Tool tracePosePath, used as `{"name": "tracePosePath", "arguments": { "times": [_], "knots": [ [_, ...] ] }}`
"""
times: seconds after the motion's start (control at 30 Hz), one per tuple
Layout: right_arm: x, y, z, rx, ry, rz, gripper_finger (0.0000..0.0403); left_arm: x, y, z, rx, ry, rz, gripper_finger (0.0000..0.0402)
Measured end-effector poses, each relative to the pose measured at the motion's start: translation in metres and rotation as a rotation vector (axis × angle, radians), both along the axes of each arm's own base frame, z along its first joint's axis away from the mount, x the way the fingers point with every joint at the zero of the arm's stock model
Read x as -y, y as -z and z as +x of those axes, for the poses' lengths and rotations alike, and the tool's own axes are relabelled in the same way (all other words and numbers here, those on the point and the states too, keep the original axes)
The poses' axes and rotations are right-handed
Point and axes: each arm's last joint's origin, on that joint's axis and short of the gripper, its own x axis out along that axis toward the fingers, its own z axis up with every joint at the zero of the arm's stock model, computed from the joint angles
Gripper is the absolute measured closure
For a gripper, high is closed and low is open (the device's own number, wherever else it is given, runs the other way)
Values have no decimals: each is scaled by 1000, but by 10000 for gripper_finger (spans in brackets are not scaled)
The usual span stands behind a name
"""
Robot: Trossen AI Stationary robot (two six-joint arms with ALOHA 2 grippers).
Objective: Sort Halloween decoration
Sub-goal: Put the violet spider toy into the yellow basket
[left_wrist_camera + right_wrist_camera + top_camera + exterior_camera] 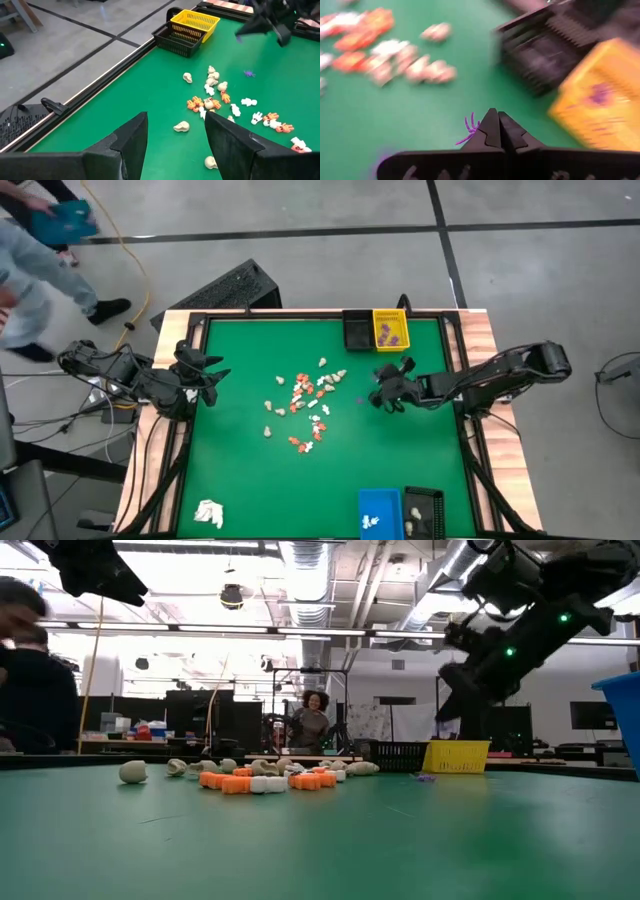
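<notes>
The Halloween decoration pieces (305, 405) lie scattered at the middle of the green table: small orange, white and cream figures, which also show in the low view (260, 778). One purple spider piece (248, 73) lies apart on the mat, right of the pile. My right gripper (380, 398) hangs above the mat to the right of the pile. It is shut, with another purple spider (469, 131) at its fingertips. My left gripper (175, 125) stands open over the table's left edge, touching nothing. My right gripper pinches the purple spider at the very ends of its two shut fingers; thin purple legs (468, 124) stick out beside the fingertips. The fingers slant down toward the table's left side. The spider is lifted clear of the mat.
A yellow basket (390, 328) holding purple pieces and a black basket (357, 330) stand at the far edge. A blue bin (378, 510) and a black bin (422, 512) stand at the near edge. A white wadded lump (209, 513) lies near left. A person walks by at the far left.
</notes>
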Motion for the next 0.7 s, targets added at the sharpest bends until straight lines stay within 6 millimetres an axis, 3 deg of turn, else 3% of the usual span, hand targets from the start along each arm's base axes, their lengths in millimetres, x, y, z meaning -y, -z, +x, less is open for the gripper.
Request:
{"name": "tracePosePath", "arguments": {
  "times": [0.17,0.43,0.7],
  "knots": [
    [24,-17,-11,76,252,-135,403,0,0,0,1,0,0,213],
    [75,-20,-26,136,504,-108,403,0,0,0,4,0,-2,213],
    [108,-17,-41,180,547,21,393,0,0,0,-4,3,13,213]
  ]
}}
